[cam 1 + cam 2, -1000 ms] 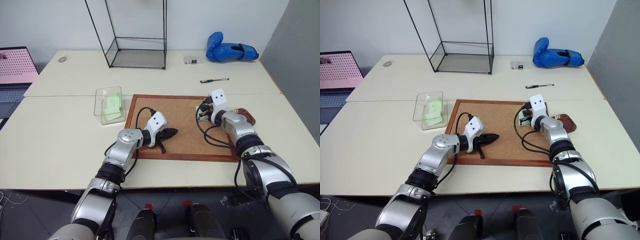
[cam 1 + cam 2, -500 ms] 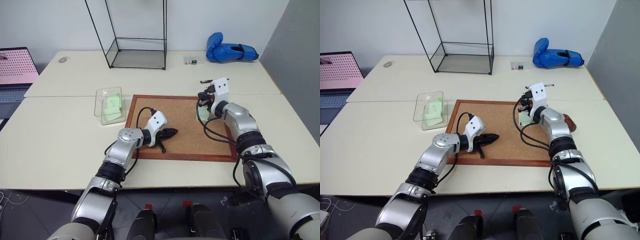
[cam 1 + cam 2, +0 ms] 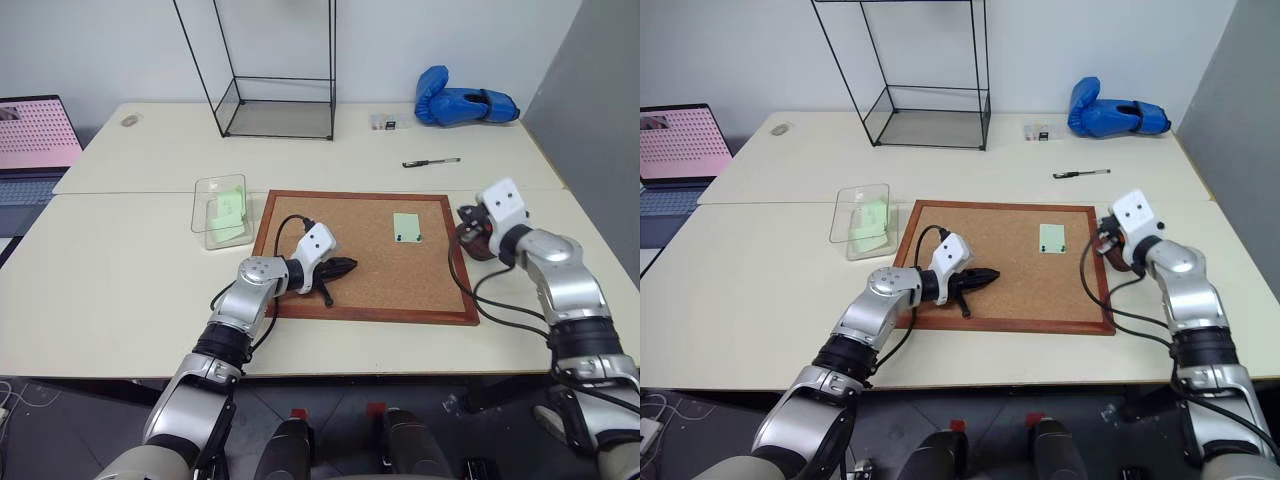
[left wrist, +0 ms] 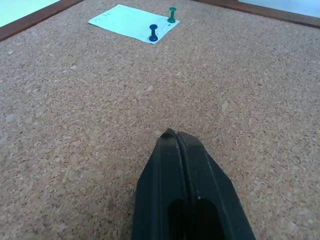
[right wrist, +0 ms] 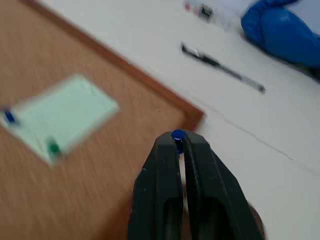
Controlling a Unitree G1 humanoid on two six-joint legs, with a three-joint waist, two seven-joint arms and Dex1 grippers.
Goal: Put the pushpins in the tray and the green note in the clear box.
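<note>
The big wood-framed corkboard lies flat in the middle of the cream table. Left of the board's far corner sits the small clear plastic box with rounded corners, and a lime-green slip already lies inside it. Off the board's right edge the small reddish-brown dish, the tray, is mostly hidden behind the right gripper.

The pale mint-green paper note lies on the far right part of the corkboard, pinned along its near edge by two tiny pushpins, one blue and one green. It looks thin, limp and almost weightless, so it should tear if dragged while pinned. With the pins out, an edge or corner is probably the place to pinch, since the flat sheet offers nothing else to grip.

The pins have small hard plastic heads, likely slippery and easy to flick away. The waisted head is where to grasp each one, pulling straight out of the cork.

The right gripper hangs over the tray, its jaws clamped on a blue pushpin held by the head at the very tips. The left gripper rests on the near left of the corkboard, jaws pressed together on nothing.
</note>
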